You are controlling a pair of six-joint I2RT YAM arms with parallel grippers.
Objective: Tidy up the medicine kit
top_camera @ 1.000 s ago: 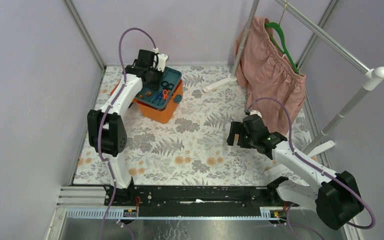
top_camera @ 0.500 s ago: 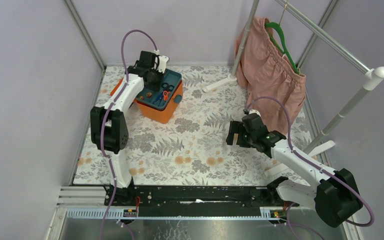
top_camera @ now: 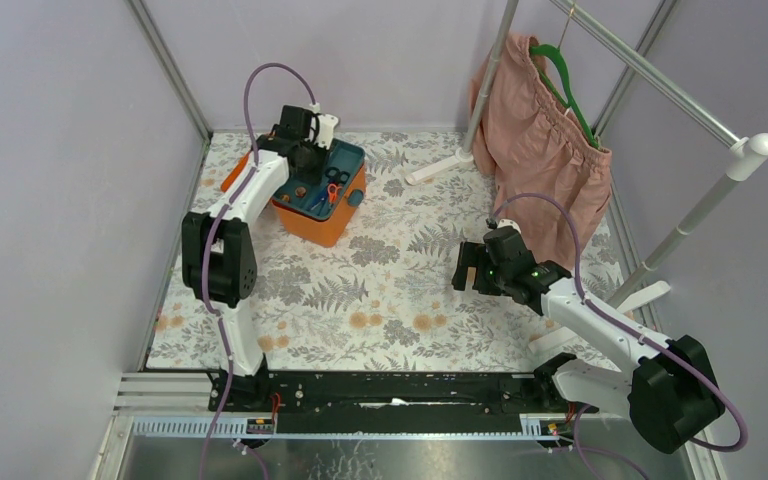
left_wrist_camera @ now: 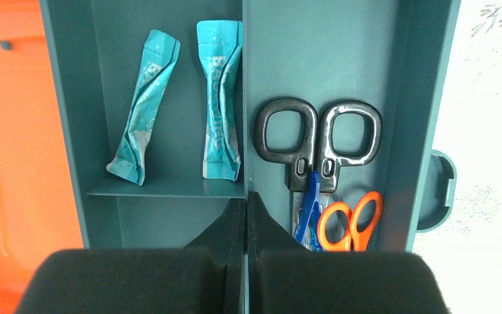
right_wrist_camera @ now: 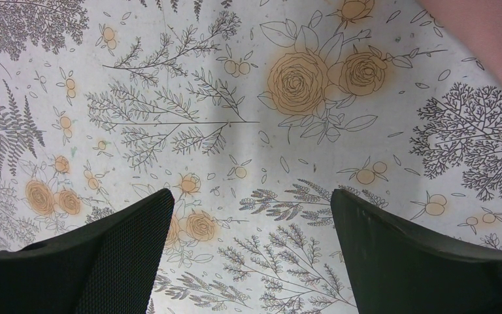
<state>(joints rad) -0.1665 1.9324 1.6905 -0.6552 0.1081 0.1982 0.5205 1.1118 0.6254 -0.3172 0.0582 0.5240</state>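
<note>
Black right gripper (top_camera: 465, 272), near right: fingers wide apart, empty, above floral cloth (top_camera: 380, 290). Far left: orange medicine kit (top_camera: 322, 226); left gripper (left_wrist_camera: 246, 204) pressed together over teal tray (left_wrist_camera: 327, 52) divider, beside scissors (left_wrist_camera: 317, 140).

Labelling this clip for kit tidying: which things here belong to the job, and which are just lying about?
Job: medicine kit, teal insert tray, teal sachets, black scissors, orange scissors.
Lying about: pink garment, green hanger, clothes rail.
</note>
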